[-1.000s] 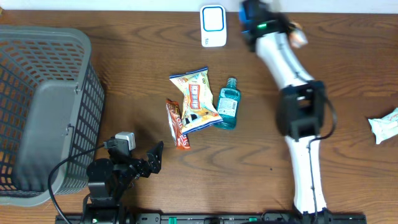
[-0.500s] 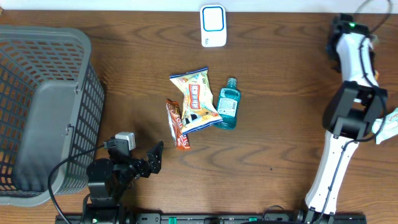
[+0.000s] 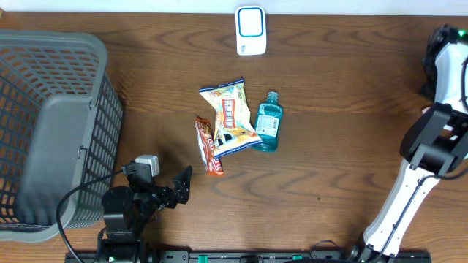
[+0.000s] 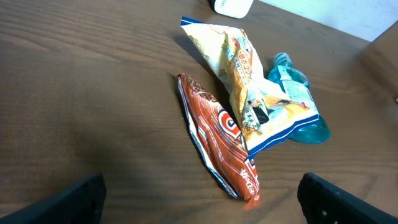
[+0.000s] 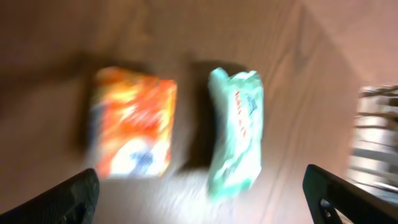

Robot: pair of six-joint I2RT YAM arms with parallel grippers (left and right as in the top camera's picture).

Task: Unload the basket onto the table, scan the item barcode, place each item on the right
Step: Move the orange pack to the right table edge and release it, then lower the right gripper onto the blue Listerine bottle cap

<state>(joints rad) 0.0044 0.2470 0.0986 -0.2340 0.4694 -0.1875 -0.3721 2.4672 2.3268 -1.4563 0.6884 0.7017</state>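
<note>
Three items lie bunched mid-table: a yellow snack bag point(image 3: 232, 117) overlaps a red-brown bar wrapper point(image 3: 208, 146) on its left and a blue mouthwash bottle point(image 3: 268, 124) on its right. The white scanner point(image 3: 251, 31) stands at the far edge, with bare table point(image 3: 351, 146) between. A grey basket point(image 3: 102, 124) fills the left side. Just right of it, at the near edge, the left gripper point(image 3: 181, 187) rests with jaws spread, grasping nothing. At the far right, the right gripper point(image 5: 205, 196) hangs released, fingers wide apart, over a blurred orange packet point(image 5: 132, 121) and green-white packet point(image 5: 236, 134) lying side by side.
</note>
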